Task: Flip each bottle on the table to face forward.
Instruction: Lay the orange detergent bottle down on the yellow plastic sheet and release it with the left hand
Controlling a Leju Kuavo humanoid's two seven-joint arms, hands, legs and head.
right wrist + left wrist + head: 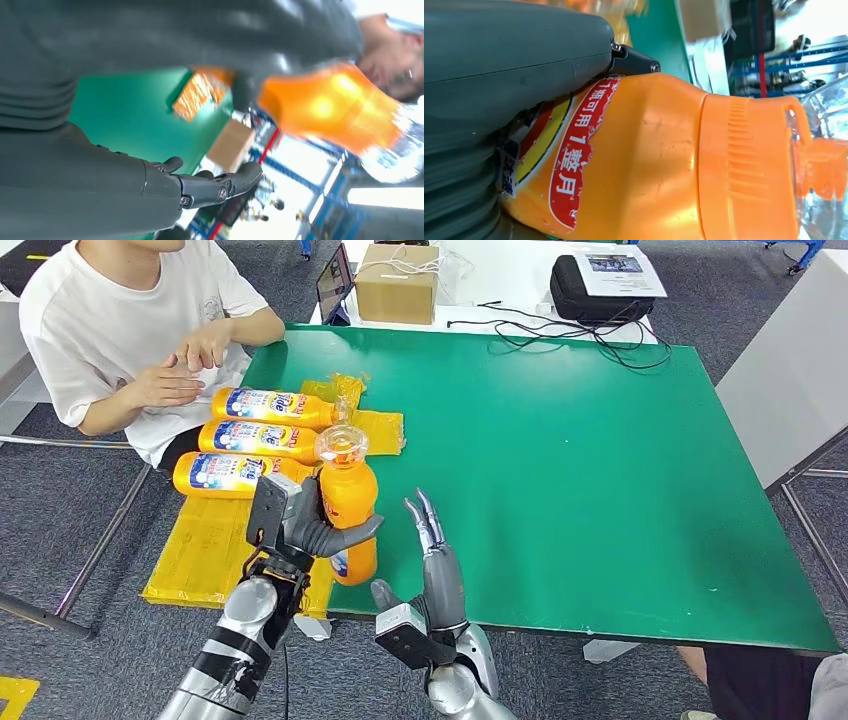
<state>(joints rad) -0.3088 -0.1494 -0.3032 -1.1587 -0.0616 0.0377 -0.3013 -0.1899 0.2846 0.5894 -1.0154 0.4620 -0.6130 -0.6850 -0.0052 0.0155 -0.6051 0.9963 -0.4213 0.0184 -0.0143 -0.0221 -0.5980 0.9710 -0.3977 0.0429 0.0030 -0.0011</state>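
Head view. The left robot hand [305, 525] grips an upright orange plastic detergent bottle with a clear cap [347, 510] near the front-left edge of the green tabletop [560, 460]. Its base is held well above the tabletop. The right robot hand [432, 550] stands just beside the bottle with fingers extended and apart, holding nothing. Three more orange label-bearing bottles [255, 438] lie side by side on crumpled yellow plastic sheeting [205, 550] at the left edge, near a seated person in a white shirt [120, 330].

Risk: the held bottle is close to the tabletop edge. If it is released tilted, it is likely to fall toward the lying bottles or off the edge. The person's hands are near the row; an arm sweep in that direction could strike them.

Left wrist view. The thick grey thumb [514, 55] presses against the bottle body [644, 160] just below the torn red label [579, 150]. Risk: the smooth plastic may rotate in the grasp, leaving the label off the forward direction.

Right wrist view. The dark fingers [215, 185] are free, and the bottle [330, 107] appears blurred nearby. Risk: an uncoordinated approach by this hand could knock the bottle out of the other grasp.
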